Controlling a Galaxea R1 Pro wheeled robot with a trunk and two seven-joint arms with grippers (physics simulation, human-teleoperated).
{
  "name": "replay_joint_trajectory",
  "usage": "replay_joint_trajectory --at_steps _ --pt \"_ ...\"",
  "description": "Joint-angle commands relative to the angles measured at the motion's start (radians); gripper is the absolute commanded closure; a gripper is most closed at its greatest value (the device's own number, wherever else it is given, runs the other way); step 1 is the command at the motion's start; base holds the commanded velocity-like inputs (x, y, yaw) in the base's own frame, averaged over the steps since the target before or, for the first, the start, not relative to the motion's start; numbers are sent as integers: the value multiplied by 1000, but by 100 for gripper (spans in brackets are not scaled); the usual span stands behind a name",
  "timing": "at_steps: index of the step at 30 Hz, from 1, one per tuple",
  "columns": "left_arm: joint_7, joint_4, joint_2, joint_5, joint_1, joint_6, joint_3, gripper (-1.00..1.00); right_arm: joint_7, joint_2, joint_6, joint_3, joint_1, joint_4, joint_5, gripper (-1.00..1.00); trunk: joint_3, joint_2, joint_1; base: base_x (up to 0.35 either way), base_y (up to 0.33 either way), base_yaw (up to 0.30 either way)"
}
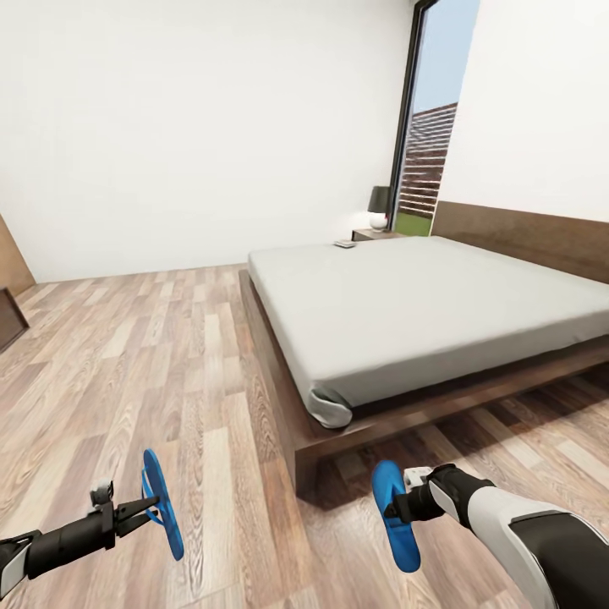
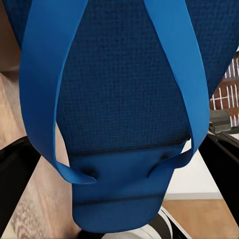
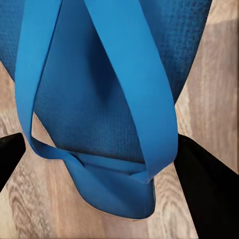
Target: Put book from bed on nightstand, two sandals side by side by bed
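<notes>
Each gripper holds one bright blue sandal on edge above the wood floor at the foot of the bed (image 1: pixel 423 304). My left gripper (image 1: pixel 150 506) is shut on one sandal (image 1: pixel 162 507), whose straps and sole fill the left wrist view (image 2: pixel 129 99). The right gripper (image 1: pixel 394 510) is shut on the other sandal (image 1: pixel 396 518), seen close up in the right wrist view (image 3: pixel 99 104). The nightstand (image 1: pixel 376 234) stands at the bed's far side by the headboard. A small flat thing, perhaps the book (image 1: pixel 345 244), lies by it; whether on the mattress or the nightstand I cannot tell.
A dark lamp (image 1: pixel 381 203) stands on the nightstand before a tall window (image 1: pixel 427 144). Brown wooden furniture (image 1: pixel 10 296) shows at the left edge. Wood-plank floor (image 1: pixel 152 355) stretches wide to the left of the bed's dark frame (image 1: pixel 279 397).
</notes>
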Motion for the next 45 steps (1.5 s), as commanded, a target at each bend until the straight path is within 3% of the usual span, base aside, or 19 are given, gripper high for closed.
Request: replay_joint_trajectory --at_steps 1,22,27,35,45 --pt "-3 0 0 7 -1 11 -6 100 -1 0 1 5 -1 1 -1 100 -1 0 0 117 -126 0" --pt "-4 0 0 7 -1 13 -4 100 -3 0 -2 5 -1 1 -4 100 -1 0 0 69 -102 0" --pt "-13 0 3 8 -1 14 -3 100 -5 20 -4 4 -1 1 -3 100 -1 0 0 0 0 0" --pt "-16 0 4 8 -1 20 0 100 -7 68 -3 4 -1 1 2 100 -32 -2 4 0 0 0" --pt "-31 -5 8 10 -1 20 0 100 -12 76 -4 4 -1 -3 -1 100 -71 -5 8 0 0 0"
